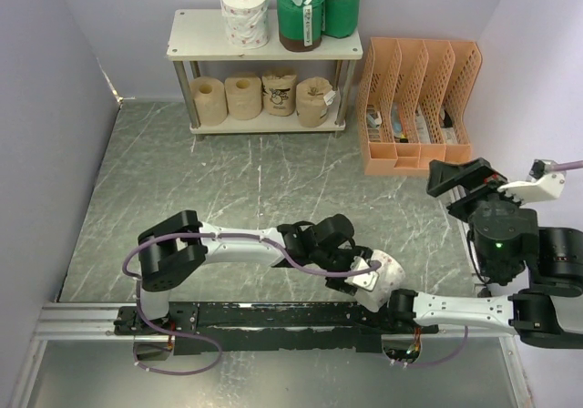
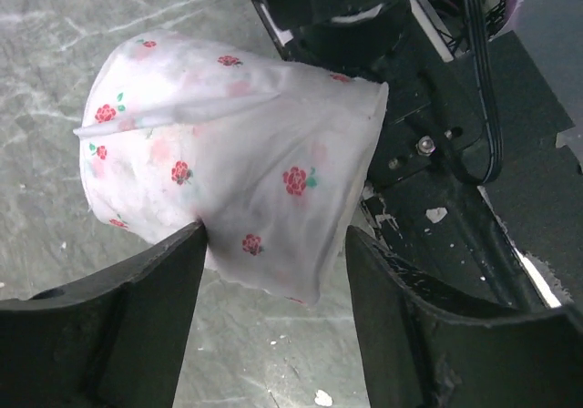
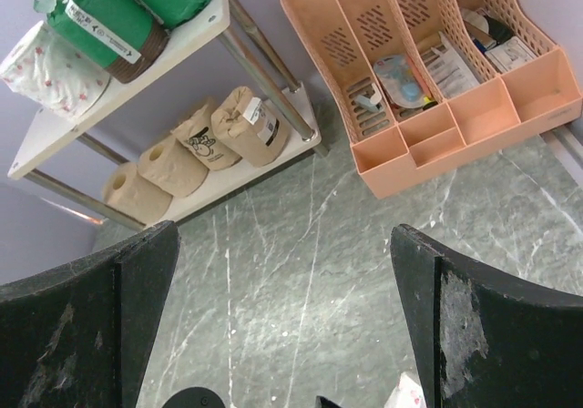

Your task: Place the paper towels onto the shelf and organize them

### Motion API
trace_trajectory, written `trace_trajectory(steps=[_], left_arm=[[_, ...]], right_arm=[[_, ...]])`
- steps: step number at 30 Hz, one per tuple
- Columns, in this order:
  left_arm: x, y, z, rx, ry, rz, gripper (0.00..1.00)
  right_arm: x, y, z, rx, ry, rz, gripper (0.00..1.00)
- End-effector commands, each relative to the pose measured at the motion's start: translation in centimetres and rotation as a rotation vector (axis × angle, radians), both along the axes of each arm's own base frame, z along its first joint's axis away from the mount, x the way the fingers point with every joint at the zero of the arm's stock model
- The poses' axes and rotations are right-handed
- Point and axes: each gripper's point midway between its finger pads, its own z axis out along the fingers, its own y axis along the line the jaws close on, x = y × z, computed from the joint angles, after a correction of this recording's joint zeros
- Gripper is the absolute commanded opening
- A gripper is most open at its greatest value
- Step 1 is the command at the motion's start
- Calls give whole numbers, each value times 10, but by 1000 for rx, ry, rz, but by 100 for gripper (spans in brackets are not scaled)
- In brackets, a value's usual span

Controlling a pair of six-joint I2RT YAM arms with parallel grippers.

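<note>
The shelf [image 1: 196, 39] stands at the back. Its top board holds one white pink-dotted roll [image 1: 244, 15] and two green-wrapped rolls [image 1: 301, 12]. Its lower board holds four tan rolls [image 1: 260, 96]. The second white pink-dotted roll [image 1: 387, 271] lies on its side at the near edge by the arm bases. In the left wrist view this roll [image 2: 237, 153] reaches down between the fingers of my closing left gripper [image 2: 273, 235], also seen from above [image 1: 360, 276]. My right gripper [image 1: 455, 178] is open, empty and raised at the right [image 3: 282, 235]. It faces the shelf [image 3: 182, 48].
An orange perforated file organizer [image 1: 419, 107] with small items in it stands right of the shelf, also in the right wrist view [image 3: 437, 144]. Purple walls close in the left, back and right. The black rail with the arm bases [image 1: 273, 317] runs along the near edge.
</note>
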Motion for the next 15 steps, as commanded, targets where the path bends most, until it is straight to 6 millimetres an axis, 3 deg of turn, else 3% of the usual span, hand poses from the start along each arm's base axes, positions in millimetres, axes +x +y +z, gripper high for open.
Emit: trace_trajectory(steps=[1,3,6,15], left_arm=[[-22,-10,0,-13,15,-59,66],[-25,-7,-9,15,18,-55,50],[-25,-2,-21,60,22,-24,12],[-43,18,-46,162,38,-38,7]], right_arm=[[-5,-19,-4,47,-7,-18,100],[-7,-25,-6,54,-6,-25,100],[-10,-31,-10,54,-1,-33,100],[-15,-41,-18,36,18,-57,100]])
